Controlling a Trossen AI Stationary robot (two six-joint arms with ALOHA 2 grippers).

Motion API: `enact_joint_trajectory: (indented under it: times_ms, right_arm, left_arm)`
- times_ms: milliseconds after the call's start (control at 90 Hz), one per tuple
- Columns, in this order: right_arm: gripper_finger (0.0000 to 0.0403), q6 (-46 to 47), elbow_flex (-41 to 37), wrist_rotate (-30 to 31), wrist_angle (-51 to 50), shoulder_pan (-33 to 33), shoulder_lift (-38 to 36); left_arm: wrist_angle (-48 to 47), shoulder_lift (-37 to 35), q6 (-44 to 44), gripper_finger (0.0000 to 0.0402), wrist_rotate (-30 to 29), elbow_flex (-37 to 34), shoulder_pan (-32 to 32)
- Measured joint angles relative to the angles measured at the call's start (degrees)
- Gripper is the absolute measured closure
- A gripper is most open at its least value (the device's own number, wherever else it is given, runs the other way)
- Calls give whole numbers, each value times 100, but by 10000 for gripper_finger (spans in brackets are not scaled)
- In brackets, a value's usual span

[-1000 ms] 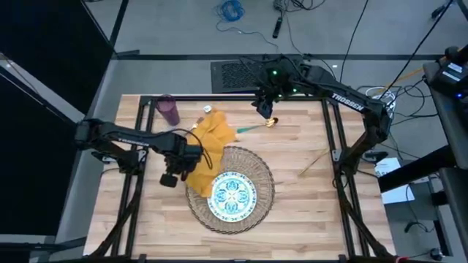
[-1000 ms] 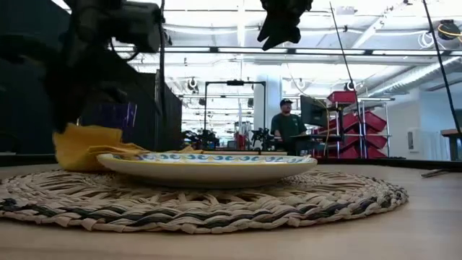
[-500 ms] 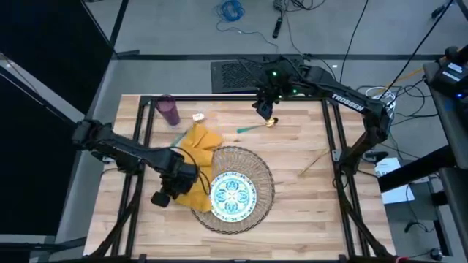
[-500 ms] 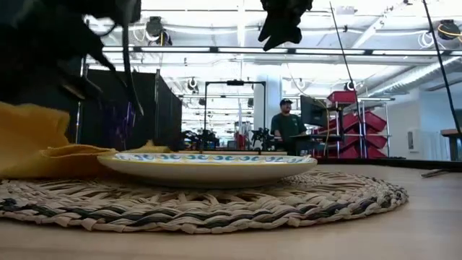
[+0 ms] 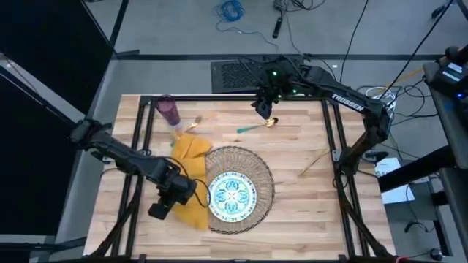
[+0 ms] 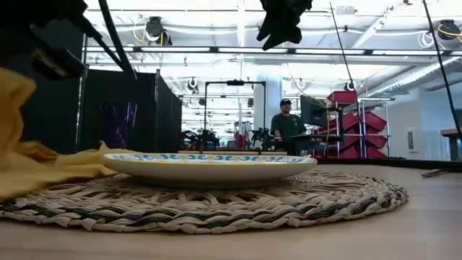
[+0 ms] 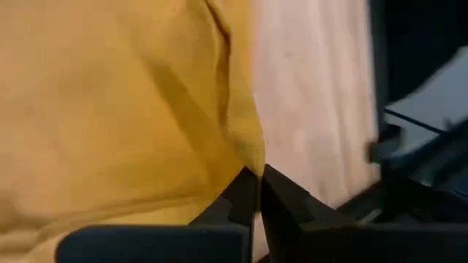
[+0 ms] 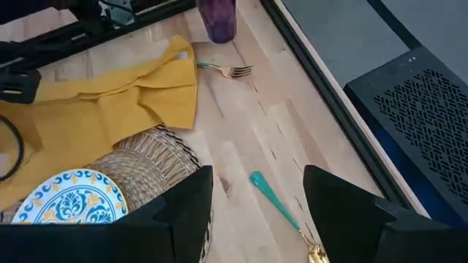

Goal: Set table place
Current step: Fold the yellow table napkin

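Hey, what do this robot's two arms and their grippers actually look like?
Both arms are dark, slim, jointed tubes; the right arm bears white TROSSEN lettering and small green lights near its wrist. The right gripper has broad black fingers; the left gripper has broad black fingers too.

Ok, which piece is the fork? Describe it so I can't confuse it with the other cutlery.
Start at the purple cup near the table's far left corner. The fork lies just beside it, off the far edge of the yellow napkin. It has gold tines, unlike the teal-handled spoon under the right gripper.
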Motion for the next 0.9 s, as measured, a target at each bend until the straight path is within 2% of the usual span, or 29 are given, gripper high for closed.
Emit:
enact_joint_trajectory:
  times_ms: [156,322,489,556,678,733,822,900]
  right_arm:
    - [202,44,0,1,-4,-2,0]
    - [202,42,0,-1,-7,-1,0]
    - [202,22,0,-1,-9,-2,0]
    - [202,-50,0,-1,-10,-2,0]
    - [202,-115,-14,-9,-7,-1,47]
    - [202,-116,-103,-31,79,4,63]
    - [202,-114,-304,-130,202,-7,72]
    - [202,-103,-541,-143,277,-4,74]
  left_arm:
    - [-310,0,-1,373,1,0,-44]
    - [-971,0,-28,316,-2,0,-39]
    - [-1115,0,-143,266,-52,8,-39]
    - [-1032,0,-111,257,-471,45,-31]
    - [-716,0,49,254,-1966,55,84]
    - [-437,0,262,254,-2448,55,226]
    - [177,0,601,254,-2661,43,603]
    - [706,0,768,254,-2414,-82,1001]
